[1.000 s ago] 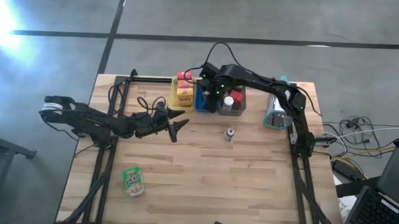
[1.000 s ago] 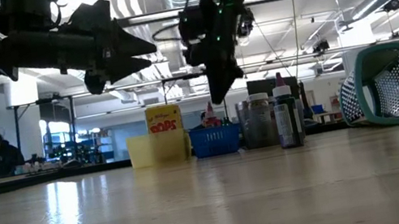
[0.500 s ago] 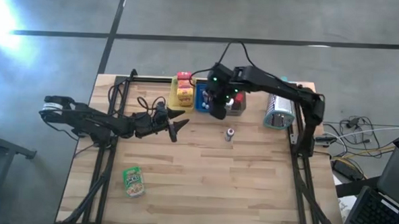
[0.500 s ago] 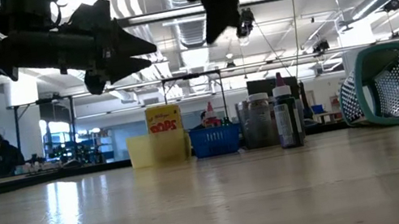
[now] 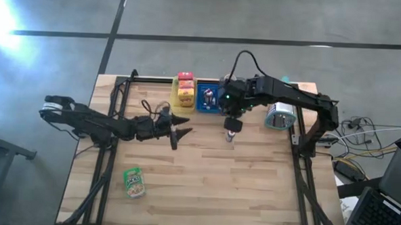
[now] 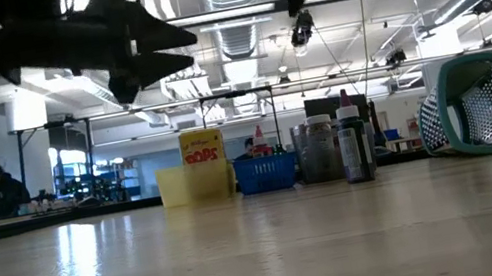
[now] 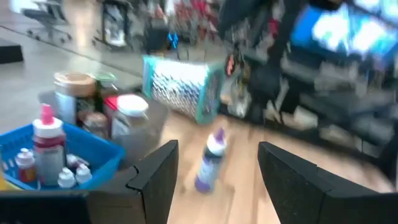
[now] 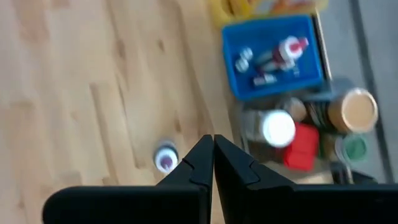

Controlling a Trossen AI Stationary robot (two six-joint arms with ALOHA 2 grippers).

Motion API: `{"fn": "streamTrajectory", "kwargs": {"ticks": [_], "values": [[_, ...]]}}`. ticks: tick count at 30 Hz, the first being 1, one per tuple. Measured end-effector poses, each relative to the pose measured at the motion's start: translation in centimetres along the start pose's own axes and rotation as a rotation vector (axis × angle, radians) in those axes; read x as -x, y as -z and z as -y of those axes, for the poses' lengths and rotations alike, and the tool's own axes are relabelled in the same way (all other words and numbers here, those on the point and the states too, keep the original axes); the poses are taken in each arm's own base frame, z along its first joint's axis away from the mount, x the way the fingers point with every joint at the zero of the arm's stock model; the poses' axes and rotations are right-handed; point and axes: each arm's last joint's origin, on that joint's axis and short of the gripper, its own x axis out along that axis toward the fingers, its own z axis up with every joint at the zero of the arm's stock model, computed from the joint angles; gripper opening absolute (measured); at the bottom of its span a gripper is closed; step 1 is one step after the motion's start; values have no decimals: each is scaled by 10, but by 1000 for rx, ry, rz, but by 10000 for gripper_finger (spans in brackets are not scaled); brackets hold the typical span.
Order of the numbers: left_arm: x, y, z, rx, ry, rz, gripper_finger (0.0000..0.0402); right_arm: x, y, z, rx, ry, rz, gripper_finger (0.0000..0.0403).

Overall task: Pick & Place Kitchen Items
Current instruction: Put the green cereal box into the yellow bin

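Two hands: right hand (image 8: 212, 155) empty, pressed shut, over bottle (image 8: 165, 158); left hand (image 7: 217, 168) parted, empty.

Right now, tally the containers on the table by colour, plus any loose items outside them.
Yellow tray: 1
Blue tray: 1
Grey tray: 1
Teal basket: 1
Loose items: 2 (small bottle, green pouch)
Total: 6

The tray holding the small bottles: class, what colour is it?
Blue. The tray shows best in the right wrist view.
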Motion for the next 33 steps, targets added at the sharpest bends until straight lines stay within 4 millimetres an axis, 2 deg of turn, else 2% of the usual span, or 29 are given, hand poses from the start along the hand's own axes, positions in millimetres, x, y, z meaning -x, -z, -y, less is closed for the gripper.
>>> {"fn": "streamTrajectory", "kwargs": {"ticks": [3,7,11,14,17,21,25,29,33], "values": [[-4,-2,18,-88,-25,-118,227,-6,8,-3,-3,36,-56,9],[-4,-13,43,-197,-171,-318,227,-18,25,-6,8,42,-124,8],[15,-28,65,-185,-385,-439,227,-28,52,-8,-9,47,-171,8],[34,-41,79,-111,-463,-478,227,-31,73,-7,-24,45,-134,8],[48,-52,95,-25,-444,-475,227,-33,92,-6,-32,42,-66,8],[57,-58,110,-83,-350,-504,227,-31,111,-3,-2,40,24,8],[58,-66,116,32,-326,-508,227,-24,129,-1,7,39,65,8],[58,-69,119,68,-295,-535,227,-21,143,0,-4,37,79,8],[58,-68,120,101,-286,-560,227,-21,148,0,-53,31,166,8]]}}
